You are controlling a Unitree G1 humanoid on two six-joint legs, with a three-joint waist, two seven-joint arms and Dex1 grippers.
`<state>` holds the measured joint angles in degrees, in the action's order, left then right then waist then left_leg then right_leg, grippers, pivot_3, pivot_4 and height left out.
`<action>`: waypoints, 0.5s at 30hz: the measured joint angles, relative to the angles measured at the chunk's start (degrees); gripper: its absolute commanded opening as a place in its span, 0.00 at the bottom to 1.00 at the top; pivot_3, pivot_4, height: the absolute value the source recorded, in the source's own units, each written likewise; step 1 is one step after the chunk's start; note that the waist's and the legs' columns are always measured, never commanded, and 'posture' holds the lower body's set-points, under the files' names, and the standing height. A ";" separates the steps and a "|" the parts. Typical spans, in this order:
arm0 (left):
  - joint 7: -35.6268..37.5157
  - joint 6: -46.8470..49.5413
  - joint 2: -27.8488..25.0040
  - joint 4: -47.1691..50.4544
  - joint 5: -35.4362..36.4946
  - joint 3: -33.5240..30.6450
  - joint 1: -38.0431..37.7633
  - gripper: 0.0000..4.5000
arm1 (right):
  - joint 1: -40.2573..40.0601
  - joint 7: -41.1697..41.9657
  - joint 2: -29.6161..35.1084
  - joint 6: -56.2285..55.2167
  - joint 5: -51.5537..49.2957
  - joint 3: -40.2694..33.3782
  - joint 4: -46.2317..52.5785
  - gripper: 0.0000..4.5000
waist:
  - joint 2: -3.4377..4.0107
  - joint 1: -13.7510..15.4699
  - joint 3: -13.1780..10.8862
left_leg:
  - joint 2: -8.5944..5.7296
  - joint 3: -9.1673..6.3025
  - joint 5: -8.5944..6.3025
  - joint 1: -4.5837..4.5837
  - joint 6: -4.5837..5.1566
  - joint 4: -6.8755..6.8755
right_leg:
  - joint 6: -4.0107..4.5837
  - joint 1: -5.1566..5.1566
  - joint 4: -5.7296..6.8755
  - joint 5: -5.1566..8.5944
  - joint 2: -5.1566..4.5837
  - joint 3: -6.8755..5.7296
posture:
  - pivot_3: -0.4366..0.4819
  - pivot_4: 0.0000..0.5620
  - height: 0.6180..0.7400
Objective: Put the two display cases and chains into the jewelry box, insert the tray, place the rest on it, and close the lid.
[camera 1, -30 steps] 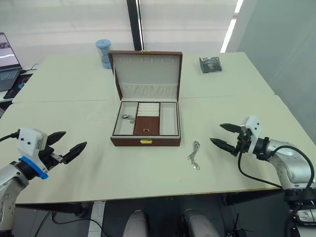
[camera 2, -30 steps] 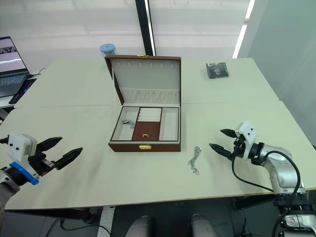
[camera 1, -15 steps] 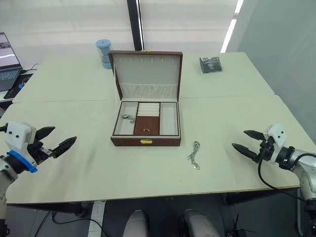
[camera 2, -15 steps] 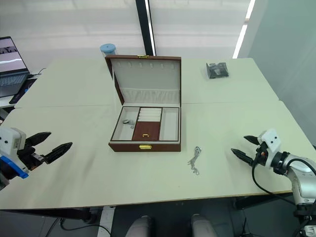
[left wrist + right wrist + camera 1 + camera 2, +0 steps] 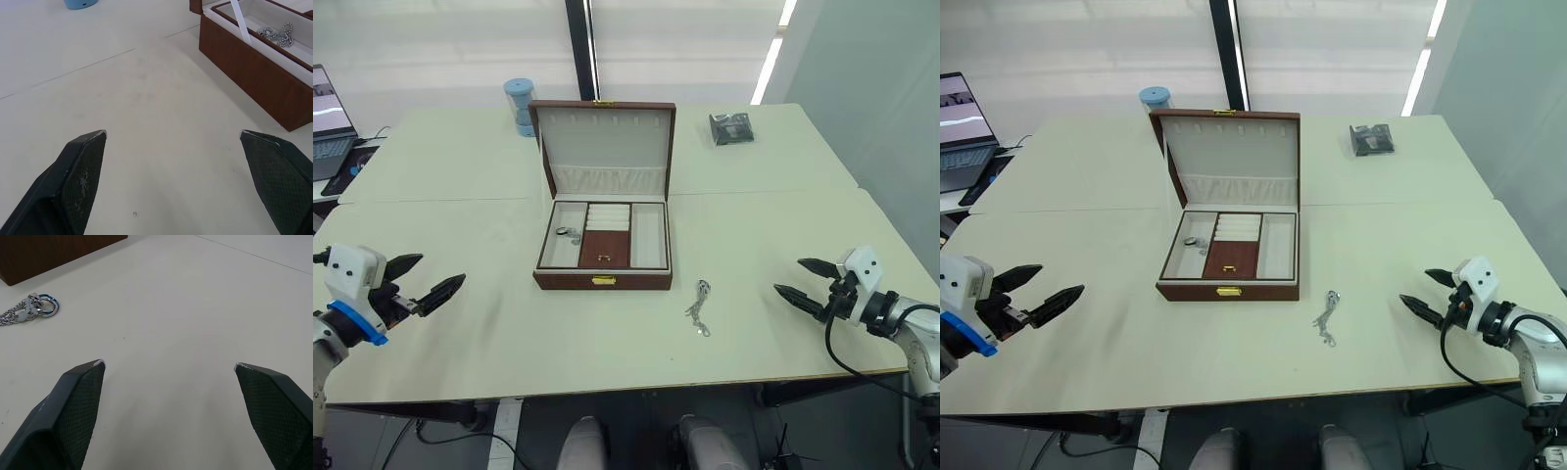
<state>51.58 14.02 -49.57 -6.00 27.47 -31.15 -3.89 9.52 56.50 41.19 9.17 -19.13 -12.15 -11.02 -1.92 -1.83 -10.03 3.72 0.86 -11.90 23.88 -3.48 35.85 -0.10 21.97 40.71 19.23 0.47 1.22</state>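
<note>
Jewelry box point(image 5: 602, 250) sits mid-table with its lid point(image 5: 603, 147) standing upright and the tray point(image 5: 604, 238) seated inside. 1 chain point(image 5: 698, 307) lies on the table just right of the box's front corner. Left gripper point(image 5: 423, 280) and right gripper point(image 5: 798, 278) hover well apart near opposite table edges, both spread wide, grasping nothing.

1 jewelry box point(image 5: 602, 257) | 2+ chains point(image 5: 697, 307) | 1 blue cup point(image 5: 518, 106) | 1 dark packet point(image 5: 730, 127)
</note>
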 measured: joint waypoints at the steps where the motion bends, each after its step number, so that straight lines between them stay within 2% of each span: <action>1: 0.36 -0.33 0.19 0.35 -0.11 0.09 -0.43 1.00 | -0.12 -0.11 -0.06 0.18 -0.08 0.00 0.22 0.99 | 0.00 0.01 0.00 | 0.01 0.00 0.00 0.00 0.00 0.00 | 0.00 0.00 0.00 0.00 0.00 0.00 | 0.48 0.27 1.00; 8: 3.81 -2.31 2.32 7.30 -0.73 4.32 -3.49 1.00 | -5.59 -0.98 -3.32 3.20 -2.52 0.26 9.31 0.99 | -0.01 0.11 0.01 | 0.03 -0.03 0.00 -0.01 0.00 0.03 | 0.00 -0.06 0.01 0.00 -0.05 -0.01 | 0.48 0.27 1.00; 15: 7.24 -3.58 5.51 16.63 -0.79 12.23 -5.92 1.00 | -9.22 -7.45 -9.07 7.10 -2.35 4.53 21.68 0.99 | 0.01 0.11 0.02 | 0.00 -0.05 0.00 -0.03 -0.01 0.04 | -0.01 -0.10 0.04 0.00 -0.04 -0.03 | 0.48 0.27 1.00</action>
<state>58.82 10.44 -44.06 10.62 26.68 -18.92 -9.82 0.30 49.04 32.11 16.28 -21.48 -7.62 10.66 -1.91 -1.72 -10.01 3.72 0.80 -11.90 23.84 -3.49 35.89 -0.10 21.87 40.75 19.23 0.43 1.18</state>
